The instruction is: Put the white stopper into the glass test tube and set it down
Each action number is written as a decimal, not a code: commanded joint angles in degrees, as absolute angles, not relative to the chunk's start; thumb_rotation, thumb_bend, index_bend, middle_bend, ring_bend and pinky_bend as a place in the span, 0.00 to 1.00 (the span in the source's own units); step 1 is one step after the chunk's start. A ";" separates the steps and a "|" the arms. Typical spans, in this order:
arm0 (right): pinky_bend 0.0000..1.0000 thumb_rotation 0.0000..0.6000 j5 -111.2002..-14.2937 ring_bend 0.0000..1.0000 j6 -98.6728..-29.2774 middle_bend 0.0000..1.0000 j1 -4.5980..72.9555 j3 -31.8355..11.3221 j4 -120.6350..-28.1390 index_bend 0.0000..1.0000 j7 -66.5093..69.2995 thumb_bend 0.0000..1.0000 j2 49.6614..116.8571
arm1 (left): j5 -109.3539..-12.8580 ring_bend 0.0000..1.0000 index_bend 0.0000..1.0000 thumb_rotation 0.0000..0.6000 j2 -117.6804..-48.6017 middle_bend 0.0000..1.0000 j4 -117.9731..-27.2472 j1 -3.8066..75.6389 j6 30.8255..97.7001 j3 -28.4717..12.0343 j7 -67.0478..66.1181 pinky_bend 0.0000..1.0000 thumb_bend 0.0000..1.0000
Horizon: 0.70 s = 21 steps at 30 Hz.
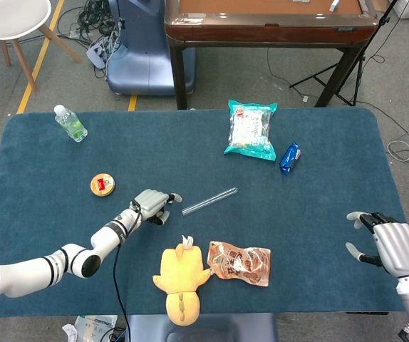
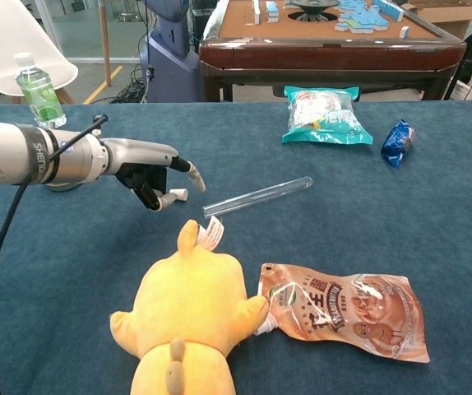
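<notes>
The small white stopper (image 2: 179, 194) lies on the blue table cloth, just left of the glass test tube (image 2: 257, 197) (image 1: 209, 201), which lies flat and slanted. My left hand (image 2: 150, 169) (image 1: 154, 204) hovers right over the stopper with fingers spread; its thumb tip is beside the stopper and a finger reaches out above it. The head view hides the stopper under this hand. My right hand (image 1: 390, 246) stays open and empty near the table's right front edge, far from both objects.
A yellow plush toy (image 2: 187, 321) and a brown snack pouch (image 2: 343, 306) lie in front of the tube. Further back are a teal snack bag (image 2: 322, 115), a blue packet (image 2: 398, 141), a green bottle (image 2: 39, 89) and a round tin (image 1: 102, 185).
</notes>
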<state>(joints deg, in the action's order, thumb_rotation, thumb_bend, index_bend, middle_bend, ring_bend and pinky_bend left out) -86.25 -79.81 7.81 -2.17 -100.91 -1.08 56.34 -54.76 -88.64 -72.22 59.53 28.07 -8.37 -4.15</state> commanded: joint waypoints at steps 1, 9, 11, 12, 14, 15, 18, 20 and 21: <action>0.46 1.00 -86.17 0.36 -79.84 0.46 7.72 -2.15 -100.81 0.35 -0.96 0.23 56.34 | -53.82 1.00 0.19 1.00 -89.32 1.00 -71.52 59.94 28.25 -7.95 -4.73 1.00 0.59; 0.46 1.00 -86.00 0.36 -79.77 0.46 7.54 -2.13 -100.29 0.35 -0.34 0.23 56.46 | -51.44 1.00 0.19 1.00 -90.46 1.00 -69.83 60.38 28.68 -6.61 -6.17 1.00 0.59; 0.46 1.00 -86.01 0.36 -79.71 0.46 7.56 -2.15 -100.26 0.35 -0.34 0.23 56.47 | -50.99 1.00 0.19 1.00 -90.46 1.00 -69.66 60.37 28.89 -6.33 -6.48 1.00 0.59; 0.46 1.00 -86.03 0.36 -79.72 0.46 7.56 -2.15 -100.26 0.35 -0.34 0.23 56.48 | -50.77 1.00 0.19 1.00 -90.42 1.00 -69.65 60.35 28.89 -6.23 -6.53 1.00 0.59; 0.46 1.00 -86.08 0.36 -79.74 0.46 7.53 -2.15 -100.25 0.35 -0.35 0.23 56.54 | -50.31 1.00 0.19 1.00 -90.22 1.00 -69.62 60.29 28.82 -6.00 -6.62 1.00 0.59; 0.46 1.00 -86.10 0.36 -79.74 0.46 7.53 -2.15 -100.24 0.35 -0.37 0.23 56.55 | -50.18 1.00 0.19 1.00 -90.15 1.00 -69.59 60.22 28.89 -5.86 -6.69 1.00 0.59; 0.46 1.00 -86.10 0.36 -79.68 0.46 7.55 -2.17 -100.29 0.35 -0.47 0.23 56.58 | -49.75 1.00 0.19 1.00 -89.81 1.00 -69.59 59.99 28.97 -5.40 -6.88 1.00 0.59; 0.46 1.00 -86.11 0.36 -79.65 0.46 7.57 -2.18 -100.37 0.35 -0.58 0.23 56.59 | -49.53 1.00 0.19 1.00 -89.42 1.00 -69.81 59.78 29.09 -5.11 -6.97 1.00 0.59; 0.46 1.00 -86.13 0.36 -79.63 0.46 7.58 -2.19 -100.41 0.35 -0.64 0.23 56.58 | -49.50 1.00 0.19 1.00 -89.23 1.00 -69.93 59.68 29.19 -4.99 -7.04 1.00 0.59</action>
<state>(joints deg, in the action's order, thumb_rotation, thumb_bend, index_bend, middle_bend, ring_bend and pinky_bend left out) -86.12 -79.63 7.58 -2.19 -100.41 -0.63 56.58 -49.55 -89.30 -69.87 59.74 29.13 -5.06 -6.99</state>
